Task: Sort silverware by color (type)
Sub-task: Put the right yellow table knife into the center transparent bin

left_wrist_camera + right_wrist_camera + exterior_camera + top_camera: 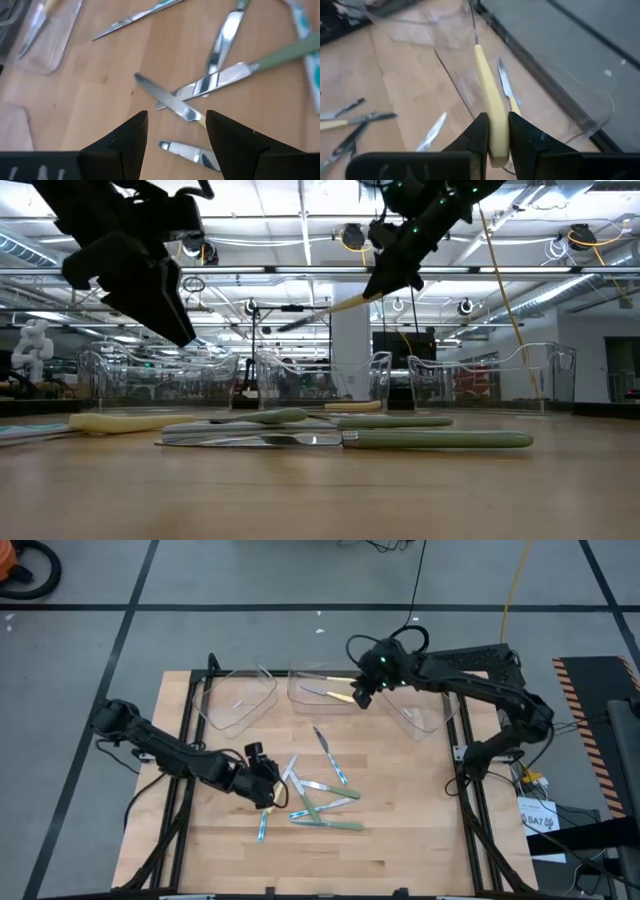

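- The right gripper (pixel 494 131) has its jaws closed on a yellow-handled utensil (pixel 489 100), which points away from the camera.
- Under it is a clear plastic tray (pixel 455 55), and inside lies a yellow-handled knife (pixel 507 90).
- On the wooden desk (pixel 380 75) beside the tray lie other pieces of silverware (pixel 357 119), some crossing each other.

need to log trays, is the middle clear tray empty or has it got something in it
Not empty: the middle tray already holds a yellow-handled knife.

Two matte black jointed arms with black cables; green lights near the right hand (pixel 358 697).
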Tool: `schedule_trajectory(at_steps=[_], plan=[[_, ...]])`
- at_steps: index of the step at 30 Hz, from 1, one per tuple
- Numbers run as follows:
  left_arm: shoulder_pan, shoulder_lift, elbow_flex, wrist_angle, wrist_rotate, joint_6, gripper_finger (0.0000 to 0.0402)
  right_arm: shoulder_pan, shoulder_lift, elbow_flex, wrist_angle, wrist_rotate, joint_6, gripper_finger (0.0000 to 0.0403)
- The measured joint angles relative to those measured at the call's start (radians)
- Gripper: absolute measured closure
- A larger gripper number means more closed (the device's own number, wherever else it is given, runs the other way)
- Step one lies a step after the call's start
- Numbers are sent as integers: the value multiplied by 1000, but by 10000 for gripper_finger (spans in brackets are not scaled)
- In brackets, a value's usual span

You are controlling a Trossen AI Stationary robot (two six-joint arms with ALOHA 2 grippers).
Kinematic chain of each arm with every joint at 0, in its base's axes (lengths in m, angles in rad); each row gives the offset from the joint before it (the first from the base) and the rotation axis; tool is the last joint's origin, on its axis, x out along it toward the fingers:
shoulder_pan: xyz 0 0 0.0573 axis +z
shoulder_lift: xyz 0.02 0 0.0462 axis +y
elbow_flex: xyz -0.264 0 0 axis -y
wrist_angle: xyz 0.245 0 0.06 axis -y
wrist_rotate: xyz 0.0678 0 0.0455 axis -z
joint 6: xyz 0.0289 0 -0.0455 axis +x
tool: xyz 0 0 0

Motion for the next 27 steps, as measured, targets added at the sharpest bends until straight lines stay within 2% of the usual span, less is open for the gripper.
schedule_trajectory(at_steps=[4,7,11,14,16,27], plan=[[35,-5,0,1,29,27,193,-35,67,60,-31,-11,-13,356],[60,-5,-2,22,36,47,193,-56,109,83,-37,-61,-18,355],[100,-5,-74,185,96,93,193,-70,156,88,-35,-85,-31,355],[121,-5,-140,367,159,89,193,-77,191,88,-30,-86,-47,355],[121,-5,-169,432,169,76,193,-78,206,88,-29,-85,-57,354],[95,3,-198,449,144,-69,193,-89,286,88,-7,-79,-105,353]])
